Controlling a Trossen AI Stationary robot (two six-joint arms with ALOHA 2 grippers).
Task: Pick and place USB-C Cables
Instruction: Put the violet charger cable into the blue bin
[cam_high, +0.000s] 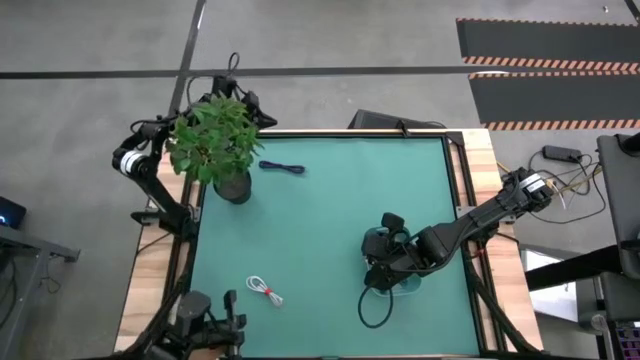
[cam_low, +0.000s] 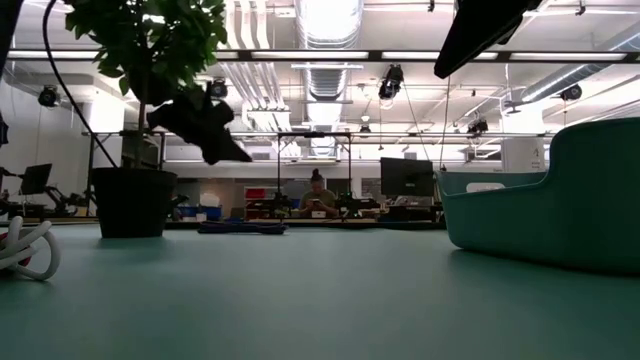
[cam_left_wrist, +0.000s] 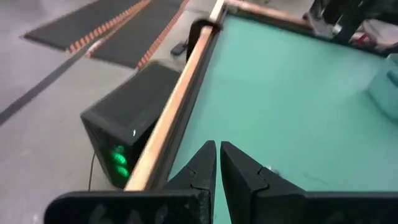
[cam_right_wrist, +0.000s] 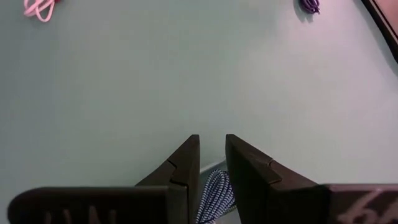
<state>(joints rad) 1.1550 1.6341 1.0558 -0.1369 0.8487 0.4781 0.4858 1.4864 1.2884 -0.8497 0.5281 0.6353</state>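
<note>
1. You are looking at a green worktop (cam_high: 320, 230) with wooden edges, standing on a grey workshop floor; the low view shows a long lit room behind it, with a person seated far off at a desk.
2. The largest thing on it is the potted plant (cam_high: 218, 145) at the far left corner. Next is the teal bin (cam_high: 395, 275) toward the right, seen as a teal wall in the low view.
3. The right gripper (cam_right_wrist: 211, 165) hangs over the bin. Its fingers are nearly together, and a dark blue-and-white patterned cable (cam_right_wrist: 214, 199) shows between them; I judge it lies in the bin below them, and they hold nothing.
4. The left gripper (cam_left_wrist: 217, 165) is moving by the plant at the worktop's far left corner, fingers together on nothing.
5. So the step in hand looks like the left gripper fetching the navy cable. The dark loop (cam_high: 375, 308) just by the bin, near side, is the right gripper's own wire, hanging from it.
6. Two USB-C cables are left out: the navy cable (cam_high: 282, 167) beside the plant, and the white cable (cam_high: 264, 291) with its red tie at the near left.
7. Next, open the left fingers and close them on the navy cable by the plant.
</note>
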